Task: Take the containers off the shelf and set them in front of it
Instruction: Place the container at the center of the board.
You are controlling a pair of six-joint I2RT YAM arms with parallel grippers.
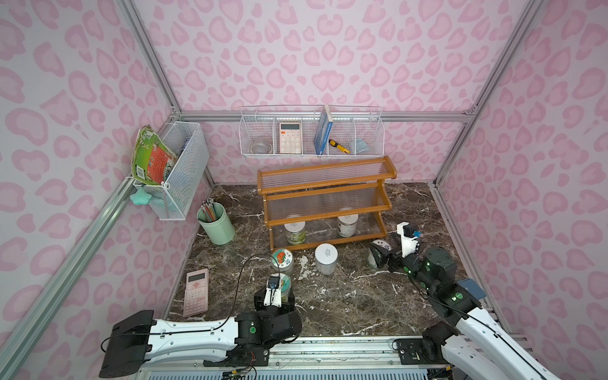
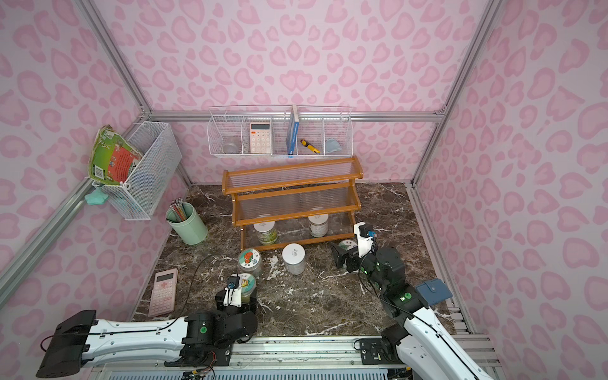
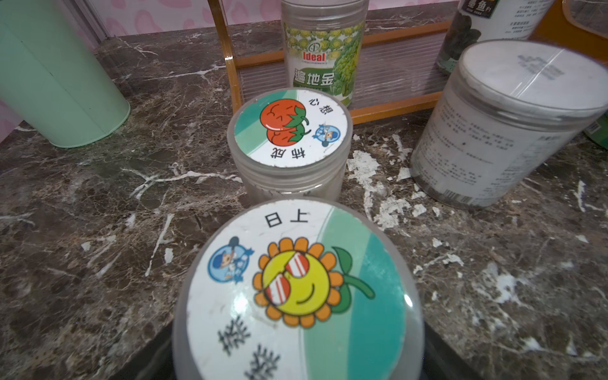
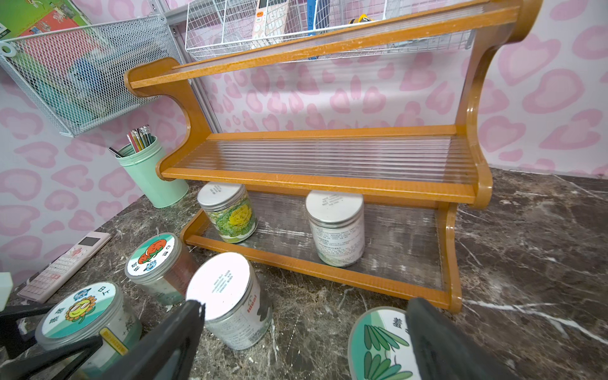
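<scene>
Placement is in hand: left gripper (image 1: 278, 295) clenches the sunflower jar (image 3: 296, 289), apparently set down just near of the tomato jar (image 1: 282, 260). Right gripper (image 1: 383, 252) gapes around the leaf jar (image 4: 378, 345) before the shelf's (image 1: 325, 215) right end. Next: let go, then fetch the cabbage jar (image 1: 295, 232) and label jar (image 1: 347, 225) from the bottom tier.

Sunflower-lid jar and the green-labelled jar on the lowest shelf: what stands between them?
The tomato-lid jar stands there, then the shelf's front rail; the left wrist view shows it.
</scene>
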